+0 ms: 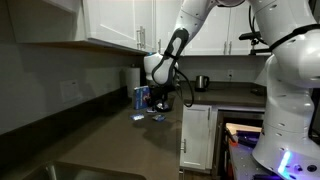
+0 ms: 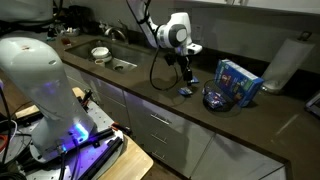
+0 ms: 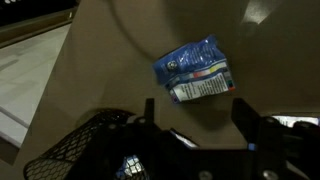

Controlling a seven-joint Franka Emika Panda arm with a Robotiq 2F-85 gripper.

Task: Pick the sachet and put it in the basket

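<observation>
The scene was a kitchen with a long dark countertop [image 2: 150, 85] running under white upper cabinets [image 1: 115, 22] and over white lower cabinets [image 2: 150, 125]. In an exterior view a sink [image 2: 118, 63] was set into the counter, with a pale bowl [image 2: 100, 53] inside it and a paper towel roll [image 2: 284, 62] standing at the far end. The gripper [image 3: 196, 112] hung above the counter with its jaws spread wide and nothing between them. The sachet [image 3: 195, 70] lay flat on the bare dark surface, below and slightly ahead of the open fingers [image 3: 148, 108], apart from them. In an exterior view the same sachet [image 2: 185, 92] sat near the counter's front edge, just beside the basket [image 2: 213, 100], a dark wire mesh one whose rim [image 3: 85, 140] filled the lower corner of the wrist view. A tall blue container [image 2: 238, 80] stood upright behind the basket.
</observation>
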